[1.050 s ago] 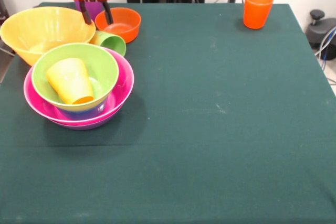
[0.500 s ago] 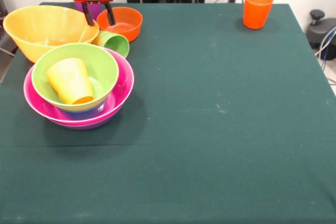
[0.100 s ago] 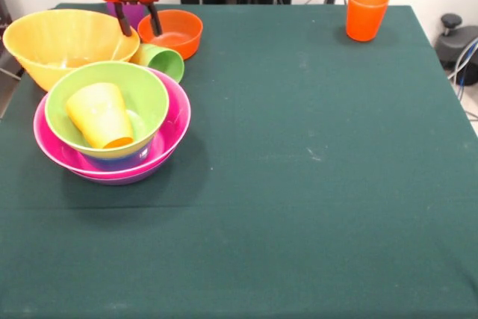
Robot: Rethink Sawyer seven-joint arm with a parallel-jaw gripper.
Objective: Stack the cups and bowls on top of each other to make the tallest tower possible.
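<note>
Bowls make up most of a low tower (image 3: 112,136) that sits on the table (image 3: 314,184) well in front of the end effector (image 3: 139,26) and a little to its side: a green bowl (image 3: 142,95) nests in a pink bowl (image 3: 173,121), with a purple rim and a strip of blue just showing beneath, and a yellow cup (image 3: 99,115) lies tilted inside the green bowl. The end effector hangs at the far edge with its two dark fingers spread and the yellow bowl's rim between them, held; one finger stands at the rim of the yellow bowl (image 3: 63,42), the other just at the orange bowl (image 3: 173,33). A green cup (image 3: 160,60) lies on its side just below the end effector, between those two bowls, and a purple cup (image 3: 131,11) peeks out behind it. An orange cup (image 3: 366,13) stands upright far off to the other side. By my reading the tower is barely half built: both other bowls and three cups remain to be added.
</note>
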